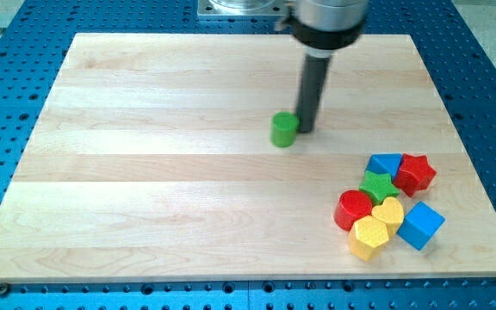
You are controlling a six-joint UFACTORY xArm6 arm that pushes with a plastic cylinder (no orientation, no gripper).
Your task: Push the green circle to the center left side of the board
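The green circle [284,130] is a short green cylinder standing a little right of the board's middle. My dark rod comes down from the view's top, and my tip [305,131] rests on the wooden board [145,172] right against the green circle's right side, touching or nearly touching it.
A cluster of blocks sits at the board's lower right: a blue block [385,164], a red star [414,173], a green star [377,186], a red circle [353,209], a yellow heart [388,213], a yellow hexagon [368,237] and a blue cube [420,226]. Blue perforated table surrounds the board.
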